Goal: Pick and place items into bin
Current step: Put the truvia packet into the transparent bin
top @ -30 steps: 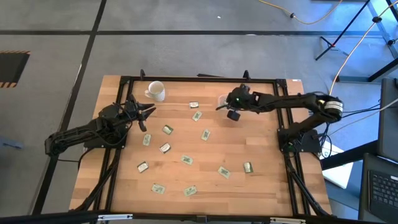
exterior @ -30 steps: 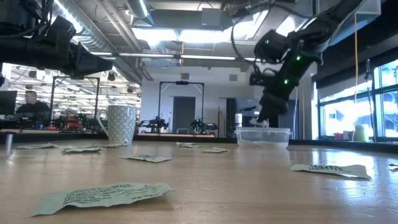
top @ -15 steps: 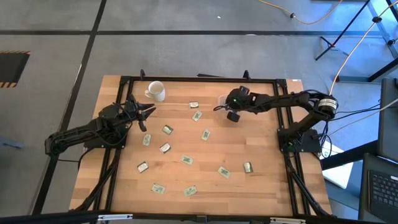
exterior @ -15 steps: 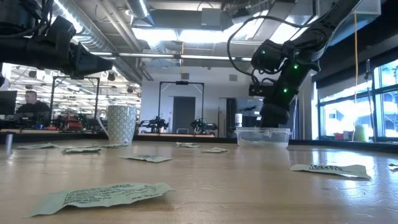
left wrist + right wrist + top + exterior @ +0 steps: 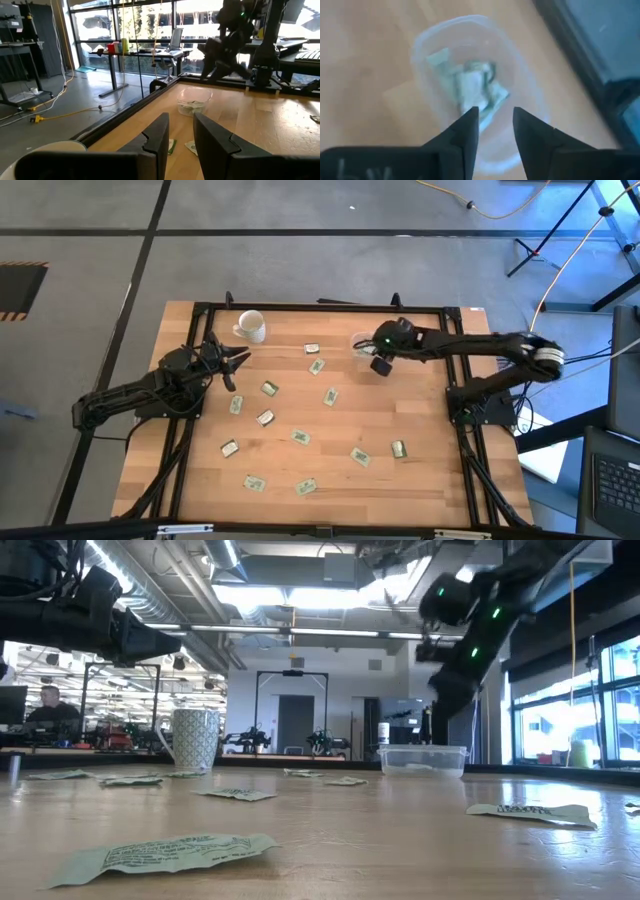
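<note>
Several pale green packets [image 5: 300,437] lie flat and scattered on the wooden table. The clear bin [image 5: 359,342] stands at the far middle. In the right wrist view it [image 5: 432,45] holds a few packets [image 5: 470,87]. My right gripper [image 5: 495,120] hangs open above the bin's right side, also seen in the high view [image 5: 374,352], with nothing between its fingers. My left gripper [image 5: 236,366] waits open and level at the table's left [image 5: 179,127].
A white mug [image 5: 250,326] stands at the far left, just beyond my left gripper. A black frame [image 5: 320,307] runs along the table's far and side edges. The packets nearest the bin [image 5: 364,344] lie to its left.
My right gripper has opened above the bin and risen slightly, drawing back a little toward the table's right edge. The bin has stayed in place. My left arm has kept still.
</note>
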Controlling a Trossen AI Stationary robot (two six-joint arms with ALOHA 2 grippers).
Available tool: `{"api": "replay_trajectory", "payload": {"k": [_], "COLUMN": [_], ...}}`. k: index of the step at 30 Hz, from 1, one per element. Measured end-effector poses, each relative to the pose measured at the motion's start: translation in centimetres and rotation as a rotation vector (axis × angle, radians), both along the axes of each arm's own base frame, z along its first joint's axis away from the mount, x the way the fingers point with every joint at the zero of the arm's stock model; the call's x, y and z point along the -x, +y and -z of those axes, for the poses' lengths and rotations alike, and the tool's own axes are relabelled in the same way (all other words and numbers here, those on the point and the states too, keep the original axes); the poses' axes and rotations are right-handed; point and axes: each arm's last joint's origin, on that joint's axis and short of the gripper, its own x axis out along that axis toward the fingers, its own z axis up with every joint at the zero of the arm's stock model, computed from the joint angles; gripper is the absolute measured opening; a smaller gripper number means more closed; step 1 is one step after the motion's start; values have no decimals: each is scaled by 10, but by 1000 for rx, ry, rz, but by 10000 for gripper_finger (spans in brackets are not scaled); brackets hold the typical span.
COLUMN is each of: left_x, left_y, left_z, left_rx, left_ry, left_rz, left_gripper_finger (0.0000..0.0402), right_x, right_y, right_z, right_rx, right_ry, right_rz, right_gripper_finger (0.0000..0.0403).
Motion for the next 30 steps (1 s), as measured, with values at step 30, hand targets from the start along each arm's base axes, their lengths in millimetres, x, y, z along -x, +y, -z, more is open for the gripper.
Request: {"api": "replay_trajectory", "payload": {"k": [30], "left_x": [0], "left_y": [0], "left_z": [0], "left_rx": [-46], "left_ry": [24], "left_rz": [-1], "left_gripper_finger": [82], "right_x": [27], "right_y": [218], "right_z": [21], "right_rx": [-480], "right_ry": [268], "right_rz": [-312], "right_gripper_finger": [124]}}
